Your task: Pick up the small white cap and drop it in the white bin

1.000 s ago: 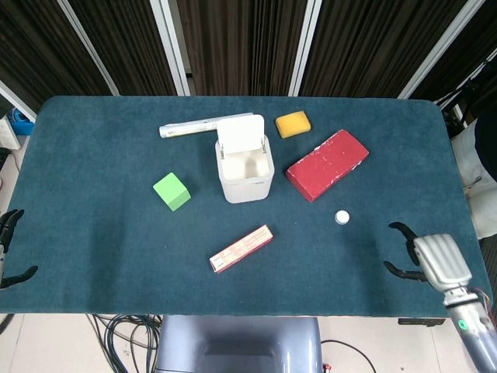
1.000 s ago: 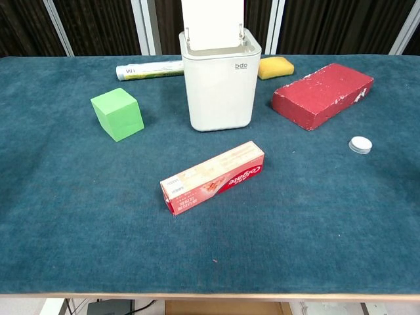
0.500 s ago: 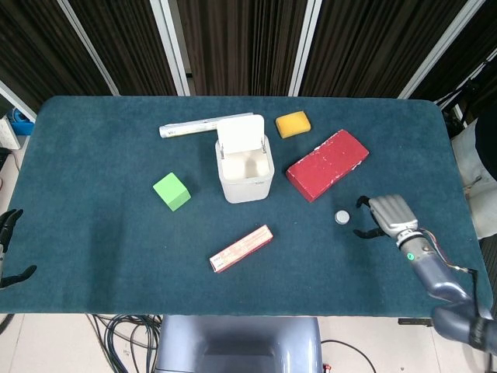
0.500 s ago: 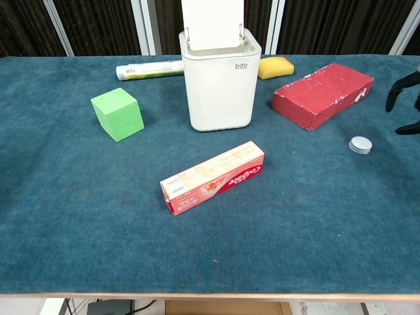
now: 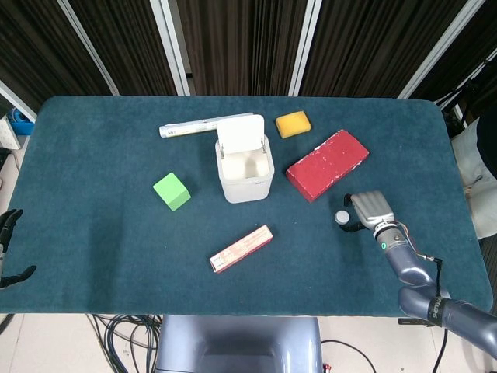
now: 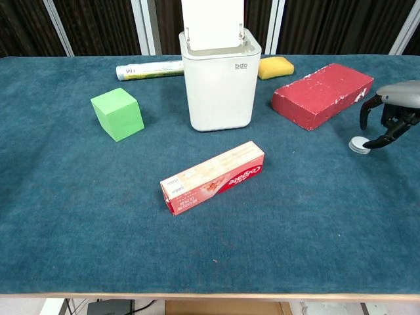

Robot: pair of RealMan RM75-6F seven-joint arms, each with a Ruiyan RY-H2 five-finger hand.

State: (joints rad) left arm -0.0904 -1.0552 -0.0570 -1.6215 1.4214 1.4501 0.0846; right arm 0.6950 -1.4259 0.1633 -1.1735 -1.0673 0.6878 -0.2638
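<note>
**Right hand now at the cap**

Moved in from the right table edge: right hand (image 5: 368, 208) now directly beside small white cap (image 5: 342, 217), fingers (image 6: 365, 115) spread and curved over it, not yet gripping. Cap flat on the blue table (image 5: 93, 233), just below the red brick (image 5: 327, 164), right of the white bin (image 5: 245, 172). Left hand (image 5: 9, 249) spread at the left edge.

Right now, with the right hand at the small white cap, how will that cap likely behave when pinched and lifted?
The small white cap lies flat and low on the table cloth, so the right hand may struggle to get under it. It looks small and rigid, probably very light. Tipped on edge, the round rim could roll.
</note>
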